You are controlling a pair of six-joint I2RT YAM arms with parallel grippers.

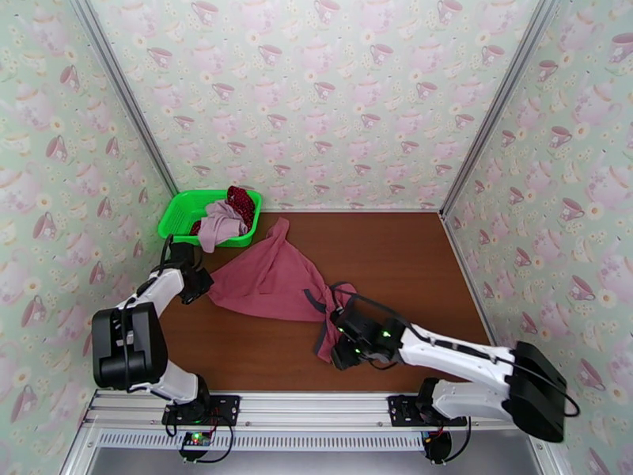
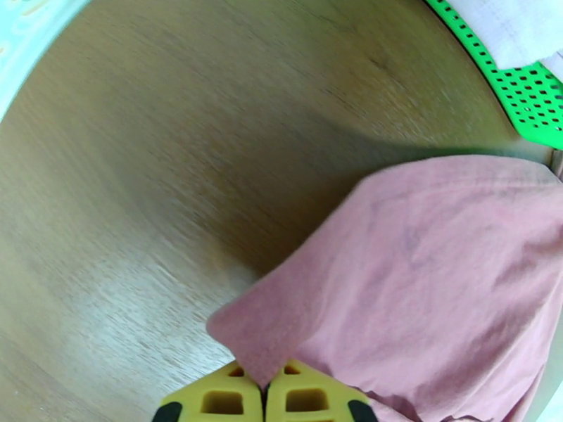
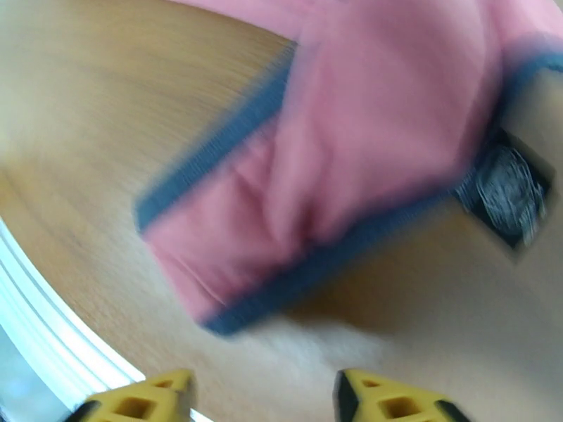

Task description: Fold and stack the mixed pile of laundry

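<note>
Room: walls [image 1: 316, 89] papered with teacups on three sides, and a brown wooden table [image 1: 411, 255] between them
Basket: the green mesh basket [image 1: 180, 209] stands at the far left corner of the table; the pale mauve-pink piece [image 1: 221, 223] hangs over its near rim and the dark-red dotted cloth [image 1: 244, 203] lies behind it
Tank top: the dusty-red tank top [image 1: 269, 283] lies open on the table, just beside the basket, with its long axis running from left to right between the two arms
Left gripper: the left gripper [image 2: 266, 399] has its yellow pads pressed together on a corner of the tank top's plain edge
Right gripper: the right gripper [image 3: 264, 402] has its pads well apart and holds nothing; the strap end lies just ahead of it
Relation for the next move: the strap end with dark trim [image 3: 211, 163] points toward the right gripper, so I judge this arm is the one to take it, while the left arm keeps the opposite end
Views: the overhead camera gives the whole length of the garment; the left wrist camera confirms the pinch; the right wrist picture is blurred, but it shows the open gap before the strap
</note>
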